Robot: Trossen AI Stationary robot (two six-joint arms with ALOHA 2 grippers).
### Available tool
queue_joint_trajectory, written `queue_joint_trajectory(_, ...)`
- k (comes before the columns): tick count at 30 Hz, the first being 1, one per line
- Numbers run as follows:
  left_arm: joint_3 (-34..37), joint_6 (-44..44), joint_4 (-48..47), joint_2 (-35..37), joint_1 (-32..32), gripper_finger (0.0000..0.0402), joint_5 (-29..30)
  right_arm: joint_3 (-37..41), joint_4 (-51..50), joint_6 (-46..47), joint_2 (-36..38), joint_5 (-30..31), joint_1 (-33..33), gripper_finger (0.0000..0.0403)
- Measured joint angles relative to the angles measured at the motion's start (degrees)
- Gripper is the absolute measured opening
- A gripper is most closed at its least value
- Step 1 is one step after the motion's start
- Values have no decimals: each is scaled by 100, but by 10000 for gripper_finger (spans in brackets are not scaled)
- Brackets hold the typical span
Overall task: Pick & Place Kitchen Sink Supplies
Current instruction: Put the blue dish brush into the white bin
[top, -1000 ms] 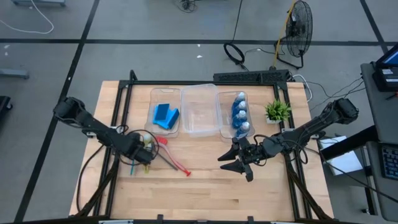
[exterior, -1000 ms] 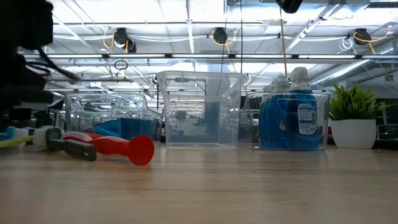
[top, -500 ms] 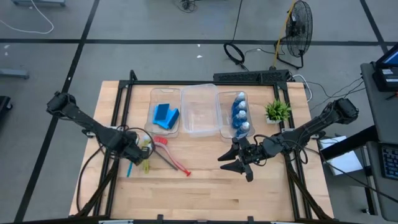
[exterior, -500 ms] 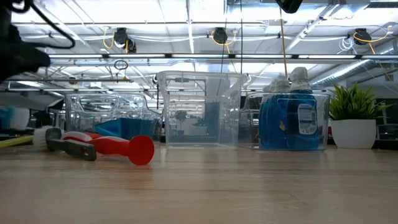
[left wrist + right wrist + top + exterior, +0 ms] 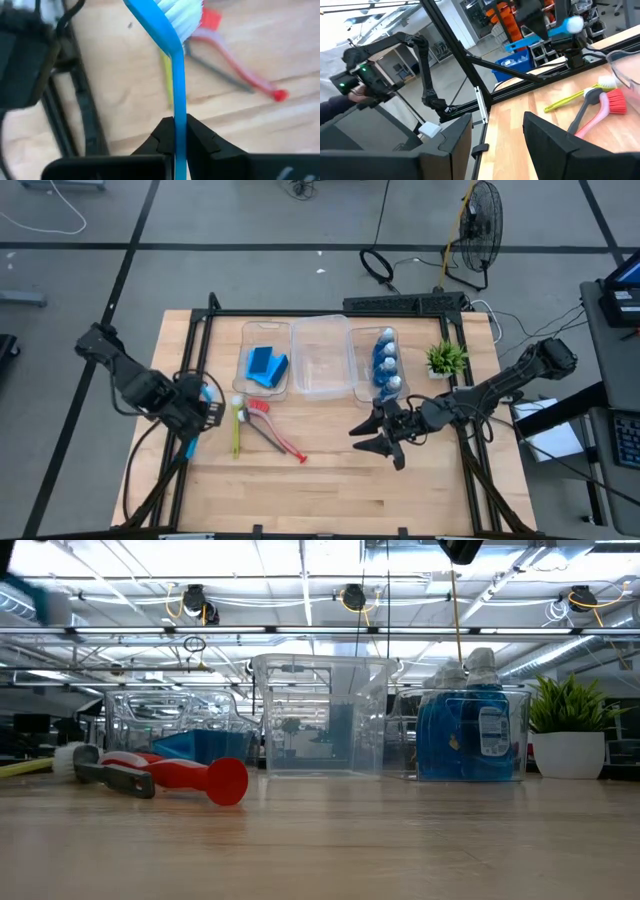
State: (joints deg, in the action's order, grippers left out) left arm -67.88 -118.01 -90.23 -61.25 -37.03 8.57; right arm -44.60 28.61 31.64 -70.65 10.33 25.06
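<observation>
Now the left gripper [image 5: 179, 131] is clamped on the handle of the light blue brush [image 5: 172, 75] and has carried it up off the wood; before the grip that brush lay among the others near the table's 9 o'clock edge. In the high view the left gripper [image 5: 190, 412] hangs over that edge, the blue handle slanting down toward 7 o'clock. Left behind on the table are the yellow-green brush [image 5: 236, 430], the dark grey brush and the red brush [image 5: 275, 435], just beside each other toward 8 o'clock of centre, unmoved.

At 12 o'clock stand three clear bins: the left bin [image 5: 266, 330] holds the blue sponges [image 5: 266, 366], the right bin [image 5: 363, 340] holds the blue-and-white bottles [image 5: 386, 365], and the middle bin [image 5: 322, 330] looks bare. So sponges and bottles appear sorted, and the lifted brush is likely bound for the middle bin, with three brushes to follow.

The right gripper [image 5: 375, 438] waits toward 4 o'clock of centre, its fingers partly spread on nothing.
</observation>
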Motion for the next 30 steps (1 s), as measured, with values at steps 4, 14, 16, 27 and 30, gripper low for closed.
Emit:
queue_joint_trajectory(4, -385, 241, 36, -64, 10, 19, 636, 0, -1, 0, 0, -2, -31, 167)
queue_joint_trajectory(14, -756, 2845, 1604, -19, 8, 19, 2816, 0, -16, 2, 0, -9, -33, 167)
queue_joint_trajectory(16, -756, 3726, 2068, -13, 8, 19, 3101, 0, -16, 2, 0, -9, -33, 167)
queue_joint_trajectory(27, -756, 8767, 5145, -15, 8, 19, 3484, 0, -18, 2, 0, -11, -32, 167)
queue_joint_trajectory(30, -756, 9783, 5870, -17, 8, 19, 3355, 0, -18, 2, 0, -11, -32, 167)
